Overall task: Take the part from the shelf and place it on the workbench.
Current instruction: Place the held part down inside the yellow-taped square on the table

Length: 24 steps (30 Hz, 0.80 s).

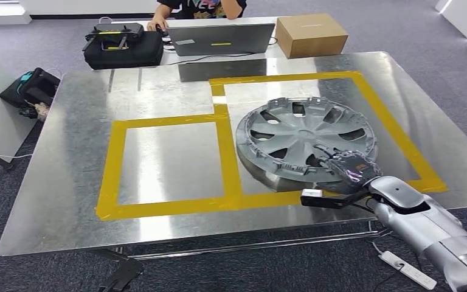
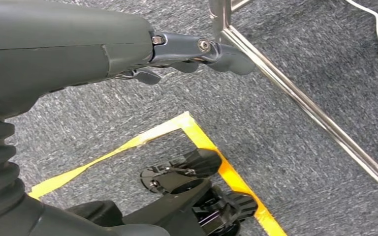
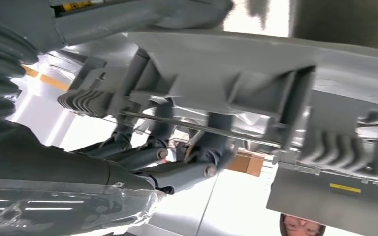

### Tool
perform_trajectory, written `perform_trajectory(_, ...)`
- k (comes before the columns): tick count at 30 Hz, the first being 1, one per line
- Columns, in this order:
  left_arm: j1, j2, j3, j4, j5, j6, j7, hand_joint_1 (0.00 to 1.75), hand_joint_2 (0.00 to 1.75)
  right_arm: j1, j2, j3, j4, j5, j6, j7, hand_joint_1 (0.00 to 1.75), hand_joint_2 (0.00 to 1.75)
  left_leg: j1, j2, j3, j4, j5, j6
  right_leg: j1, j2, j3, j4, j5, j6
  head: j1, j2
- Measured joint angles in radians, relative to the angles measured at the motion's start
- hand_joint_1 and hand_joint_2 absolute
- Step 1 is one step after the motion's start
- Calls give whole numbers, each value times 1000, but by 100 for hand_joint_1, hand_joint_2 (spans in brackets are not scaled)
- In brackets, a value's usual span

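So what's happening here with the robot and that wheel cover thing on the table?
The right robot hand grips the near rim of a grey wheel cover that lies, a little tilted, inside the larger yellow-taped box on the metal workbench. It has not let go yet. The left robot hand hangs by the floor, holding nothing. A person sits at a laptop behind the bench.

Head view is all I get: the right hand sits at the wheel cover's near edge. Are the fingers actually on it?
Observer: Yes. The right wrist view has the fingers hooked over the wheel cover rim, on its ribbed upper side.
Operator: Left hand?
Observer: The left hand hangs over grey carpet and holds nothing.
Operator: Anything near it?
Observer: A metal frame rail runs beside it, and yellow floor tape lies below.
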<state>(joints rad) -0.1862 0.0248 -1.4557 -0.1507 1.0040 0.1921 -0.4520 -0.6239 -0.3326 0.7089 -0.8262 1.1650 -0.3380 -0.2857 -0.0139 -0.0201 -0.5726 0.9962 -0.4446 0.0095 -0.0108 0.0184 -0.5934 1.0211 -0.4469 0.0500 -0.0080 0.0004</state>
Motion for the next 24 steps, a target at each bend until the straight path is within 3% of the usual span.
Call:
perform_trajectory(4,0,0,0,0,4,-1,0,0,175,2,0,-2,-7,0,0,0,0,0,0,0,0,0,0,0,0,0,0,0,0,0,0,0)
perform_trajectory(8,0,0,3,0,48,-40,15,0,0,3,0,-8,-11,8,1,12,0,0,0,0,0,0,0,0,0,0,0,0,0,0,0,0)
perform_trajectory(15,2,0,24,0,95,-84,56,0,0,7,0,-36,-12,-7,-7,44,0,0,0,0,0,0,0,0,0,0,0,0,0,0,0,0)
perform_trajectory(24,9,1,29,0,96,-61,71,0,0,53,-10,-172,-58,-56,-64,69,0,0,0,0,0,0,0,0,0,0,0,0,0,0,0,0)
